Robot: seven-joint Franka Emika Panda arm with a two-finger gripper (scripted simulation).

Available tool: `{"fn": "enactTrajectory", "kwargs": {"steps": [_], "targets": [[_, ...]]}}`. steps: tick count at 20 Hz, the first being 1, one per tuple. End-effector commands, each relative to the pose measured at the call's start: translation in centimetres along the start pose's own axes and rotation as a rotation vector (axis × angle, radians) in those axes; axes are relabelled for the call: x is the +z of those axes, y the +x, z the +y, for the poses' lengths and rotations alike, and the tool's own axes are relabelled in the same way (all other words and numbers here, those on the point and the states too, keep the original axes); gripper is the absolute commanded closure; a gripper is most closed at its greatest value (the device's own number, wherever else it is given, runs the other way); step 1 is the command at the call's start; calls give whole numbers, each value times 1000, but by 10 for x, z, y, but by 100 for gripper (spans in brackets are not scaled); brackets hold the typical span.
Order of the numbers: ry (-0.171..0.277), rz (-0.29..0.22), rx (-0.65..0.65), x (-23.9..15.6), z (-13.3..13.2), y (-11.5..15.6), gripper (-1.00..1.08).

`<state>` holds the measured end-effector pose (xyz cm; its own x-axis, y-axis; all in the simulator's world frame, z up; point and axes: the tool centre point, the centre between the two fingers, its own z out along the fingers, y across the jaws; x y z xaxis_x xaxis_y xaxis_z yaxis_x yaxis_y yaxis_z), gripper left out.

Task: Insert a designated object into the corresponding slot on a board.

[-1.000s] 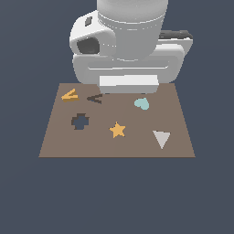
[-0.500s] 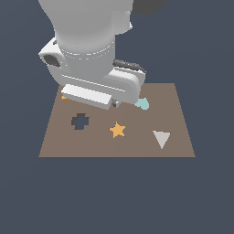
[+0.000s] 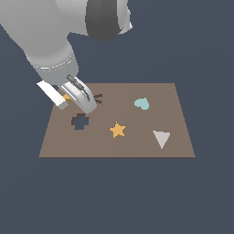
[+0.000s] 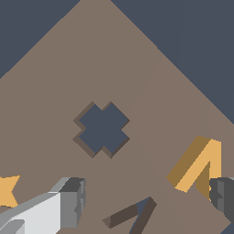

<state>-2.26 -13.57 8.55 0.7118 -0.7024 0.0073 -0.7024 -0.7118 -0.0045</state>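
Note:
The orange A-shaped piece (image 4: 196, 164) lies flat on the brown board (image 4: 137, 68), close to one of my fingertips (image 4: 223, 194). In the exterior view only a sliver of the piece (image 3: 67, 97) shows under my hand, at the board's far corner on the exterior view's left. The dark A-shaped slot (image 4: 132, 215) lies between my fingers; it also shows in the exterior view (image 3: 97, 97). My gripper (image 4: 147, 197) is open and empty, low over the board (image 3: 137, 151); it shows in the exterior view (image 3: 69, 97) too.
On the board are a cross-shaped hole (image 3: 80, 121), an orange star (image 3: 118, 130), a teal heart (image 3: 142, 103) and a pale triangle (image 3: 161, 138). The wrist view shows the cross hole (image 4: 102, 129) and the star's edge (image 4: 7, 189). The arm hides the board's far corner on the left.
The arm has swung from over the board's far middle to the exterior view's left. The hand has turned and come down by the orange piece.

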Motion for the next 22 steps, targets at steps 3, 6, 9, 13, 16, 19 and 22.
{"fn": "enactTrajectory", "kwargs": {"steps": [3,6,9,13,16,19,22], "targets": [[-3,-2,160,17,33,2,-92],[-5,-4,238,25,49,1,-92],[-6,-5,294,31,61,-1,-92],[-6,-6,331,36,68,-3,-92],[-6,-6,330,36,68,-3,-92],[-6,-7,327,35,67,-3,-92],[-6,-7,327,38,67,-3,-92]]}}
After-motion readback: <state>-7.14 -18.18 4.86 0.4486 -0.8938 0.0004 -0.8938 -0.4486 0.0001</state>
